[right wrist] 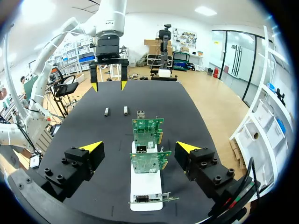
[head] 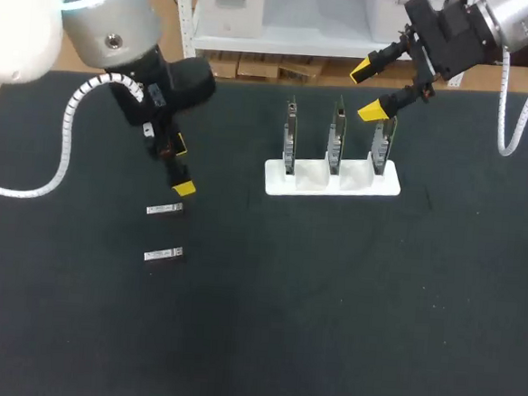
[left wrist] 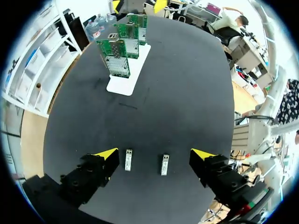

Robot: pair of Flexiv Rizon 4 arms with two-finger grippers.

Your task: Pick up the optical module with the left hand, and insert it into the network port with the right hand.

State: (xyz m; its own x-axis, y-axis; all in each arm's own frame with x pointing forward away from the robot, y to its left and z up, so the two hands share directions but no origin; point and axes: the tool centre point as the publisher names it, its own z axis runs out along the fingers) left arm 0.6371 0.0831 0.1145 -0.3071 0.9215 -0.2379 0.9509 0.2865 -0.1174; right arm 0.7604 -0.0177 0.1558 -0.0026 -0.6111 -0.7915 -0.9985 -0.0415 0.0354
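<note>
**Head view, pre-grasp: left claw released over two modules, nothing held**

The left gripper [head: 181, 165] was seen with its fingers spread, hovering above the black table mat [head: 329, 302] and gripping nothing. The first optical module [head: 164, 208] lay flat just beside its lower yellow tip. The second optical module [head: 163, 255] lay parallel, a little nearer the robot. The right gripper [head: 367, 91] was held released and empty above the network cards [head: 337, 135].

Materials and shapes:
- The modules were noted as small, slim rectangular slugs of bright, smooth-looking metal.
- The three cards were noted as thin green boards, stood on edge in the slots of a white holder [head: 331, 183] that looked like plastic.
- A boxy metal port cage [right wrist: 140, 149] was seen on a card.
- The mat appeared matt and dark.

Risks judged from here:
- In the left wrist view both modules lay inside the finger span. Two could be pinched at once, or one shoved aside, if the descent is not centred on a single module.
- A slick, narrow body could twist or slip in the pads, and would then reach the right claw skewed.
- A skewed or reversed module could jam at the cage mouth.
- An off-axis push could tilt a card or slide the holder, which did not appear to be fastened down.
</note>
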